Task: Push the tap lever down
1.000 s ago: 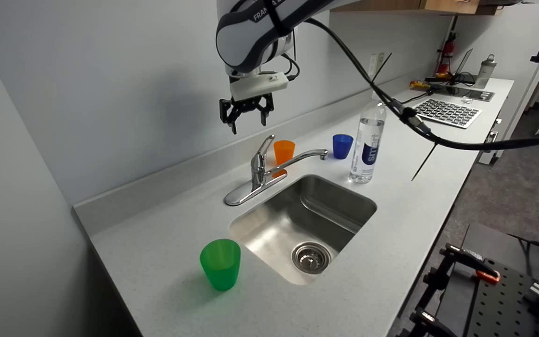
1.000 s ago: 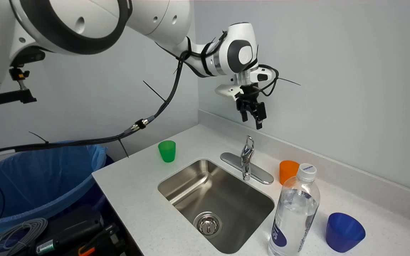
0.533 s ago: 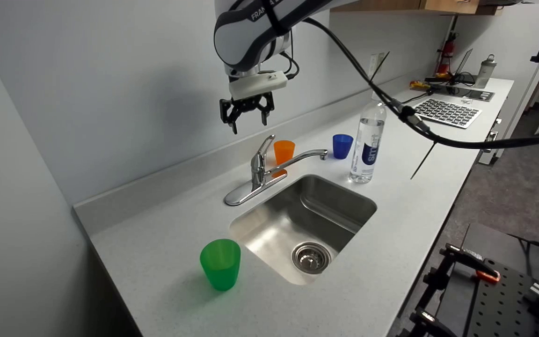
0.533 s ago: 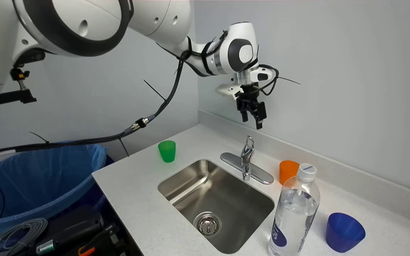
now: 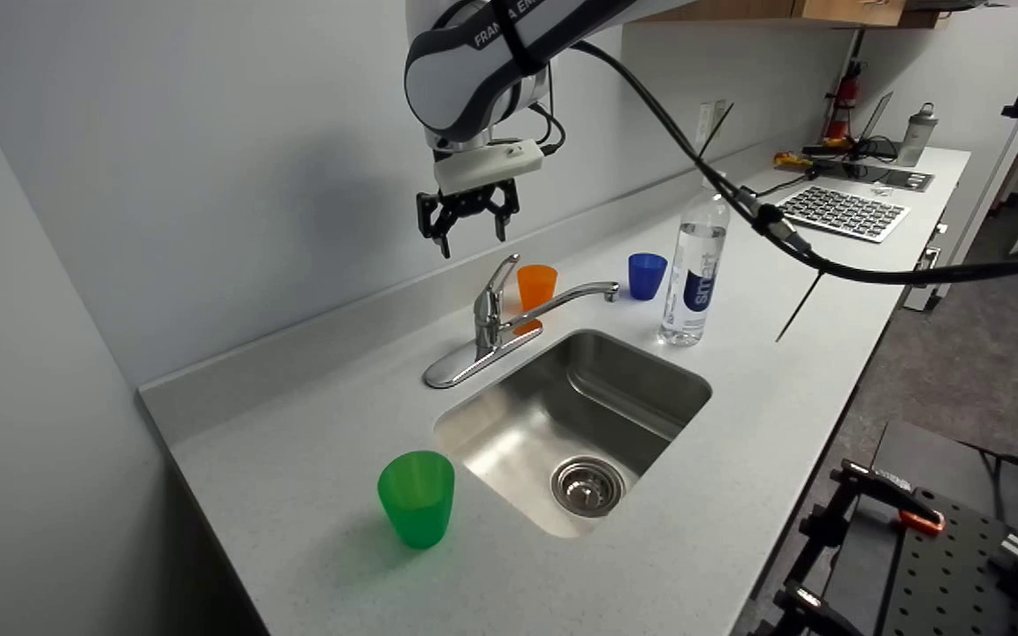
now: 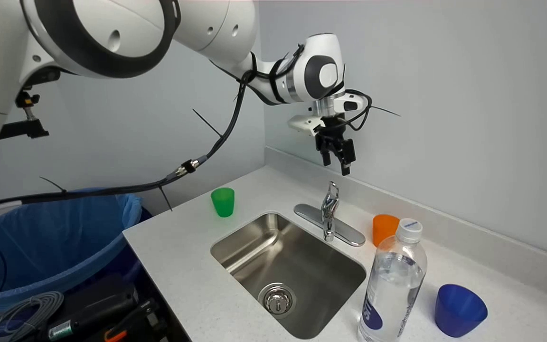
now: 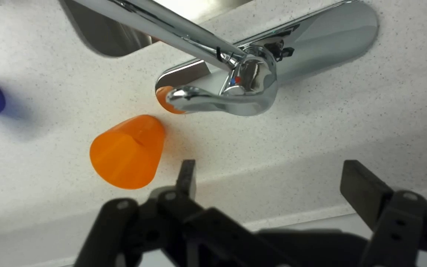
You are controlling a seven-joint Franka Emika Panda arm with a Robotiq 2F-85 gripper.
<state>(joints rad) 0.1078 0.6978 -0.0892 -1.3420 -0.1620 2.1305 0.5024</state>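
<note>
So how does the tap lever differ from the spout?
The tap lever is short, while the spout is much longer. The tap lever tilts steeply upward; the spout reaches outward at a gentler slope. The tap lever has a rounded tip, whereas the spout's end turns downward. Both are shiny chrome and join the same faucet body.

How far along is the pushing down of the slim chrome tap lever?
Done: seemingly the approach; the black two-fingered gripper hangs near the slim chrome tap lever. In hand: perhaps lining up; the jaws stand open, not yet touching the lever. Left: the push itself, as the lever angles upward in both exterior views.
</note>
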